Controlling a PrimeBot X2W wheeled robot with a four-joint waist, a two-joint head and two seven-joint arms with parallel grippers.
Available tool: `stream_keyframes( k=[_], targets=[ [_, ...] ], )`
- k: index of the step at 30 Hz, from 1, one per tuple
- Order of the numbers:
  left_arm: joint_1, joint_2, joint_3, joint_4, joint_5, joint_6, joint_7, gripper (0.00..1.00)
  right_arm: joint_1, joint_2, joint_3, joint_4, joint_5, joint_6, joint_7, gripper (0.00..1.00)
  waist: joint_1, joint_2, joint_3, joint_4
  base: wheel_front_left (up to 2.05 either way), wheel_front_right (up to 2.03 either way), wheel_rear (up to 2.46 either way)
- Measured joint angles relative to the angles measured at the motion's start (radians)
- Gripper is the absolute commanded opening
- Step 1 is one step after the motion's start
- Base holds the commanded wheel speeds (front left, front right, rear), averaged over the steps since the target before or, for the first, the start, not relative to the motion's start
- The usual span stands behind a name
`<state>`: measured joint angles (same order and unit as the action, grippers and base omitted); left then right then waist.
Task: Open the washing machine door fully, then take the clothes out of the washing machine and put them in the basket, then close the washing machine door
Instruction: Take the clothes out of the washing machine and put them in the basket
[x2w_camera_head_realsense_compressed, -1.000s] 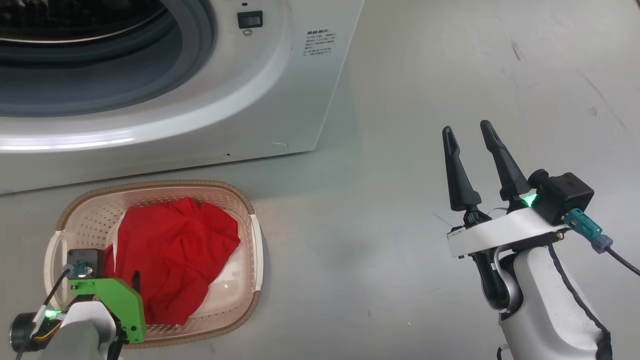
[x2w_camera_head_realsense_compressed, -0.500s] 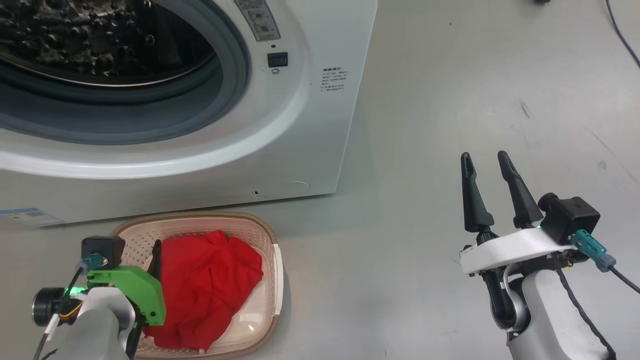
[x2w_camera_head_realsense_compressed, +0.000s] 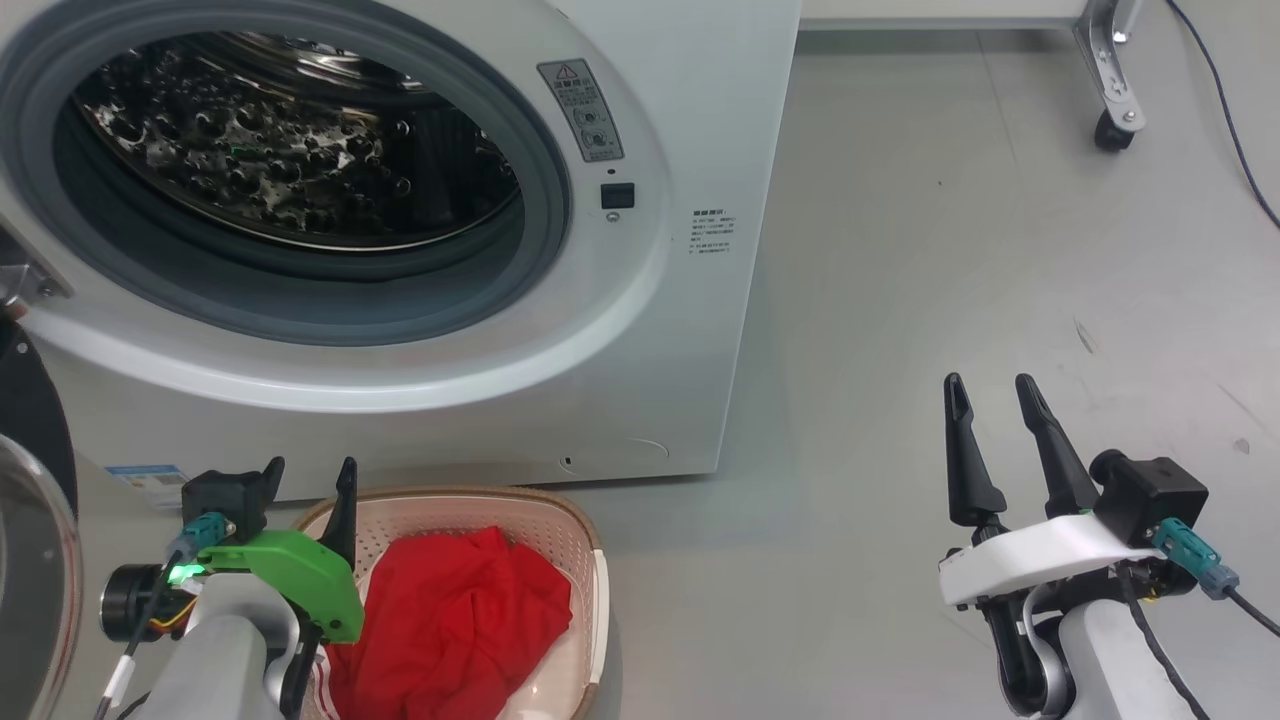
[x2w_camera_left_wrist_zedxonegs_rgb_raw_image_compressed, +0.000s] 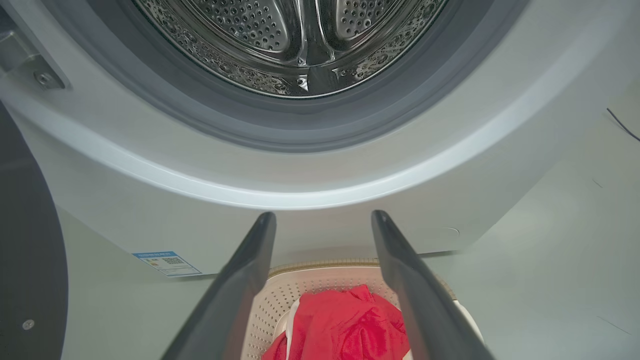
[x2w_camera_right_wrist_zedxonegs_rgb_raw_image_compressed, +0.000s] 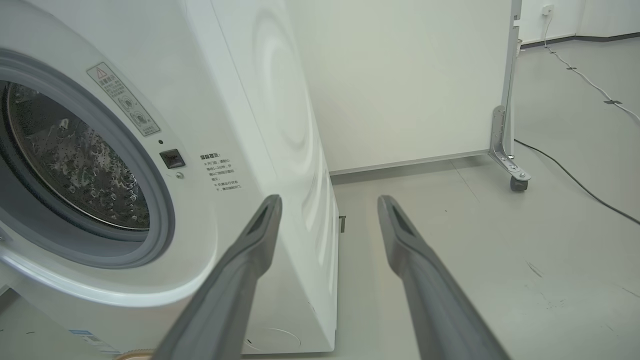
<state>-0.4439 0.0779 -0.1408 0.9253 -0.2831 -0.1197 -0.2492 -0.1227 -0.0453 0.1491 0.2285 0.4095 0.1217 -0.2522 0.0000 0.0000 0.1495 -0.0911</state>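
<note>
Clothes (x2w_camera_head_realsense_compressed: 455, 610) in basket (x2w_camera_head_realsense_compressed: 597, 575); closing the door (x2w_camera_head_realsense_compressed: 35, 580) looks next.
Left gripper (x2w_camera_left_wrist_zedxonegs_rgb_raw_image_compressed: 322, 216) and right gripper (x2w_camera_head_realsense_compressed: 990, 385): fingers apart, empty; one must reach the door.

The door (x2w_camera_head_realsense_compressed: 28, 430) is cut off by the head view's left edge, leaving a sliver of black rim and glass. The basket (x2w_camera_head_realsense_compressed: 560, 512) runs off the near bottom edge. The left gripper (x2w_camera_head_realsense_compressed: 312, 465) and its mount hide part of the clothes (x2w_camera_head_realsense_compressed: 470, 600). The label (x2w_camera_head_realsense_compressed: 712, 232) on the washer (x2w_camera_head_realsense_compressed: 700, 120) is too small to read.
</note>
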Motion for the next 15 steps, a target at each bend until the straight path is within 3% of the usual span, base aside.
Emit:
stream_keyframes(
  k=[15],
  targets=[
    [0.172, -0.012, 0.077, -0.364, -0.036, 0.0, -0.003, 1.0, 0.081, -0.001, -0.007, -0.012, -0.007, 0.0, 0.0, 1.0, 0.0, 0.0, -0.121, 0.04, 0.0, 0.0, 0.0]
  ],
)
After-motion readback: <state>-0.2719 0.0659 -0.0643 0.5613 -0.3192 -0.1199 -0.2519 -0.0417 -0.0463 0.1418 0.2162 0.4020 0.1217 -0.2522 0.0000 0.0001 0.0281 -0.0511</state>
